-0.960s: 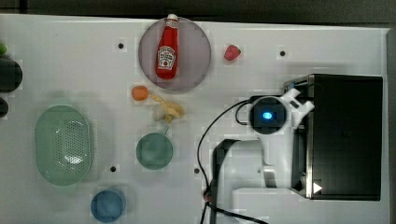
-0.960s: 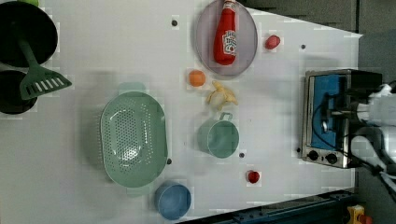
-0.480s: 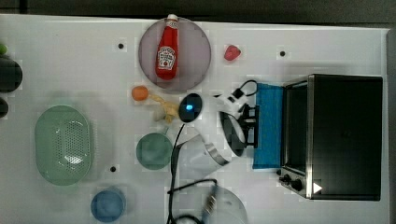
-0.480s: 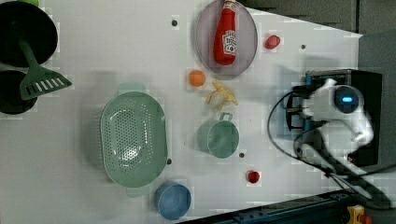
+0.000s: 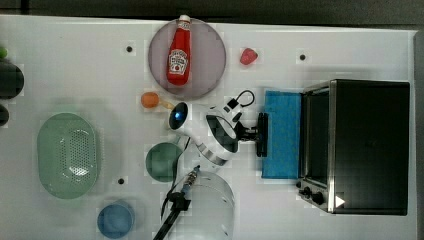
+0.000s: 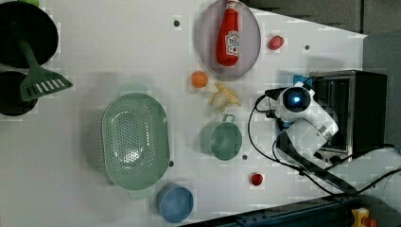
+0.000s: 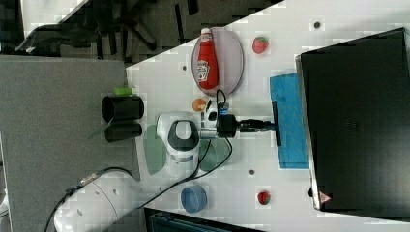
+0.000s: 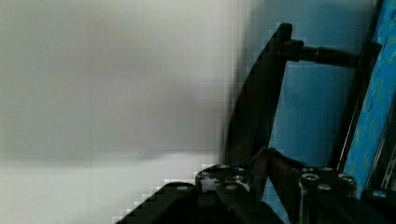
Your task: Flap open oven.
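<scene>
The oven (image 5: pixel 370 145) stands at the top view's right, black-topped with a silver front frame and two knobs (image 5: pixel 311 192). Its blue glass door (image 5: pixel 282 135) hangs folded down and lies about flat toward the top view's left, leaving the cavity exposed. My gripper (image 5: pixel 256 135) is shut on the door's dark bar handle (image 5: pixel 261 150) near its middle. The right view shows the gripper (image 7: pixel 268 125) reaching level to the handle (image 7: pixel 276 137) on the door (image 7: pixel 292 140). In the wrist view the handle (image 8: pixel 261 102) runs between my fingers (image 8: pixel 280 175).
A ketchup bottle (image 5: pixel 179 52) lies on a grey plate (image 5: pixel 210 60). A strawberry (image 5: pixel 248 56), an orange (image 5: pixel 149 100), a green cup (image 5: pixel 161 161), a green colander (image 5: pixel 69 155) and a blue bowl (image 5: pixel 115 220) are spread over the white table. Black pots (image 6: pixel 21 33) sit at the left view's left.
The oven door has swung from shut to fully down. My gripper moved with the handle toward the top view's left, away from the oven front.
</scene>
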### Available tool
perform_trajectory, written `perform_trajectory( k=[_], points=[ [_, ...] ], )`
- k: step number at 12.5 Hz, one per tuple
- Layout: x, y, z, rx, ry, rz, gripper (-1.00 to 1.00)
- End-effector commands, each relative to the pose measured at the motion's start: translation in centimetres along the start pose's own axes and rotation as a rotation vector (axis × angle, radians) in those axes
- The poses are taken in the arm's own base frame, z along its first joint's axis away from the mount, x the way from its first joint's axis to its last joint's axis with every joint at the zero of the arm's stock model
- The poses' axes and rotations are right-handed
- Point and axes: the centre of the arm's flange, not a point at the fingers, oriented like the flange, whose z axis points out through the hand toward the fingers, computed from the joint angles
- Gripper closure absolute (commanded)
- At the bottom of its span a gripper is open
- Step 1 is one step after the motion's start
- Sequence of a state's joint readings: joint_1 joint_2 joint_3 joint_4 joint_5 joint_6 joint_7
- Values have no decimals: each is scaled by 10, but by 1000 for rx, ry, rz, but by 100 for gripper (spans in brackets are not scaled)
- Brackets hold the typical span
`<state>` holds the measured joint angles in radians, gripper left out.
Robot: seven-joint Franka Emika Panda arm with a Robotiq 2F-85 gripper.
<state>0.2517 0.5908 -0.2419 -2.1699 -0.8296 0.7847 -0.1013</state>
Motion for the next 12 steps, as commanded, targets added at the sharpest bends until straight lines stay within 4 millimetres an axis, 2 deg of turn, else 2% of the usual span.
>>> perform_trajectory(
  k=[1,3,6,9,12],
  points=[
    [19,14,-30,11,56,122,65],
    [27,36,-64,102,85,232,65],
    [28,88,-127,278,96,452,65],
    [16,148,-178,461,72,660,65],
    [-4,203,-216,628,25,817,65]
  ],
)
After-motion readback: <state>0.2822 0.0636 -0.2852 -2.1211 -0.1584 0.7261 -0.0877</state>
